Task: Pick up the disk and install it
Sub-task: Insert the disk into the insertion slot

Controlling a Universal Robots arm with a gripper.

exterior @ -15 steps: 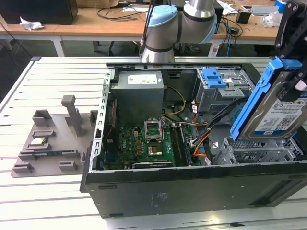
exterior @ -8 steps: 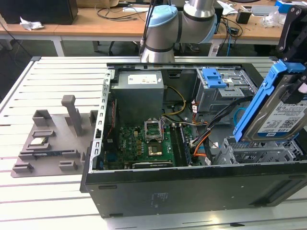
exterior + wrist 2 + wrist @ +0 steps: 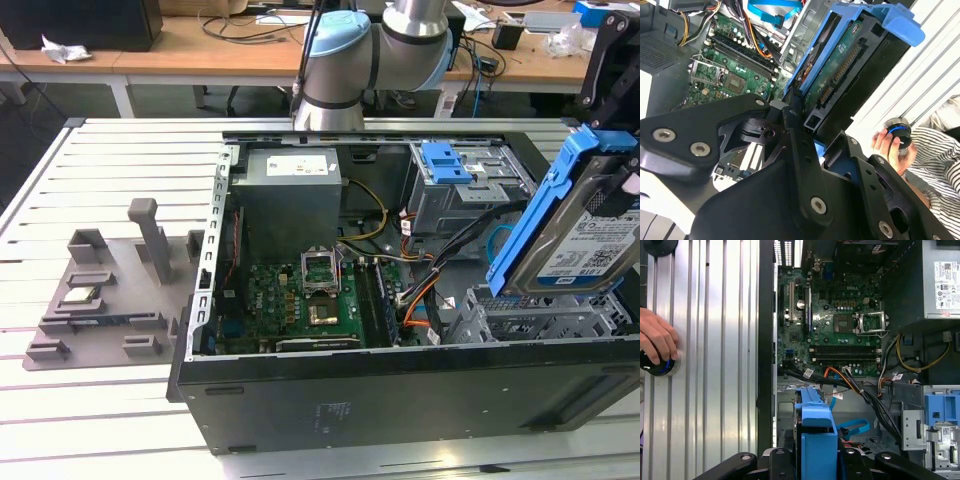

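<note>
The disk (image 3: pixel 575 240), a silver hard drive with a white-and-blue label in a bright blue bracket, hangs tilted on edge above the grey drive cage (image 3: pixel 540 318) at the exterior view's right end of the open computer case (image 3: pixel 400 395). My gripper (image 3: pixel 615 150) is shut on it from above. In the second wrist view the black fingers (image 3: pixel 795 145) clamp the bracket, and the disk's (image 3: pixel 840 65) green circuit-board underside faces the camera. In the first wrist view the blue bracket's (image 3: pixel 815 430) edge stands between the fingers (image 3: pixel 777 460), over the cage floor (image 3: pixel 785 407).
Motherboard (image 3: pixel 300 300), power supply (image 3: pixel 290 195) and orange and black cables (image 3: pixel 425 290) fill the case. A second bay with a blue latch (image 3: pixel 445 165) sits behind. A grey fixture tray (image 3: pixel 110 290) lies at the left. A person's hand (image 3: pixel 655 337) rests on a round black knob (image 3: pixel 660 367).
</note>
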